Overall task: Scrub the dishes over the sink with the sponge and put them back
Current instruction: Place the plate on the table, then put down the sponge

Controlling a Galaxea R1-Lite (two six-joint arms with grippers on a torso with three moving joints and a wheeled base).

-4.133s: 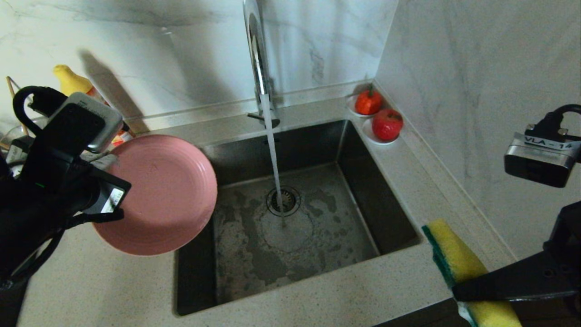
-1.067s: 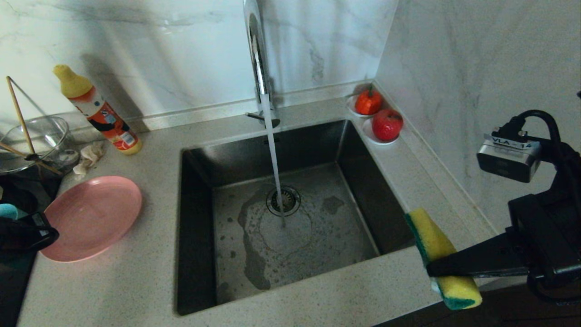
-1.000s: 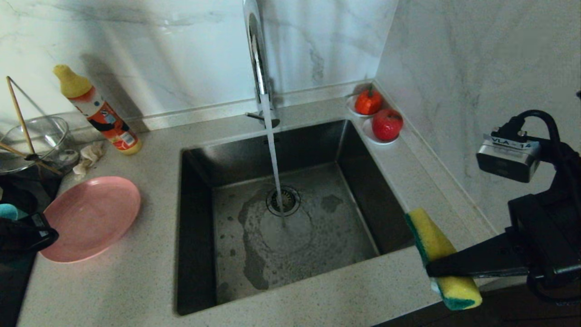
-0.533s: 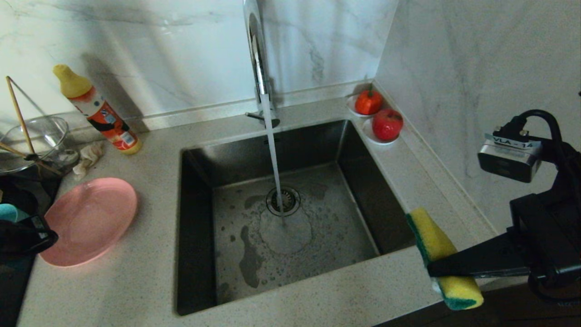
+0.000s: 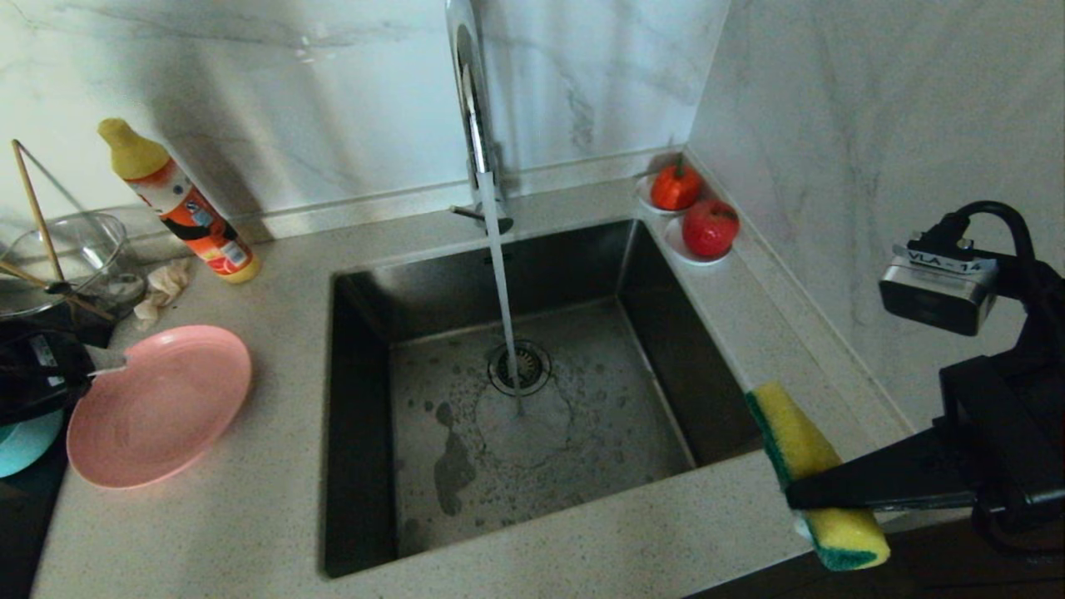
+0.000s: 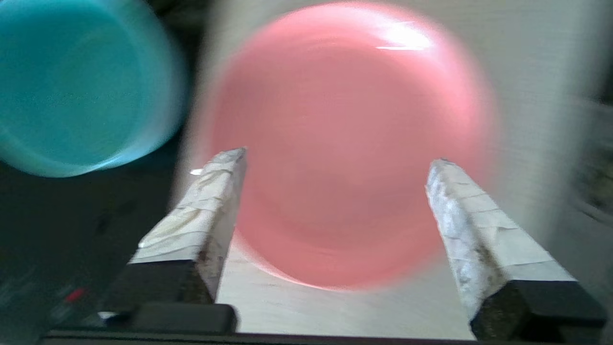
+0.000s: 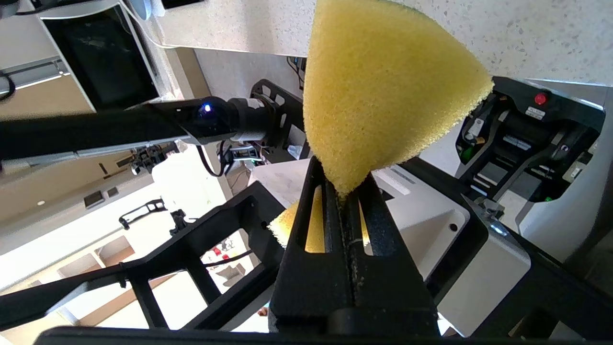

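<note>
Speckled stone counter (image 5: 208, 532) | glossy round pink plate (image 5: 158, 403) | foam sponge (image 5: 811, 466)

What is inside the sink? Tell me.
The sink holds no dishes: only a round drain, puddles on its floor and the stream from the tap. Its near wall is hidden behind the counter edge.

Head view overlooks sink (image 5: 516, 399); left wrist close above plate (image 6: 345, 143).
</note>
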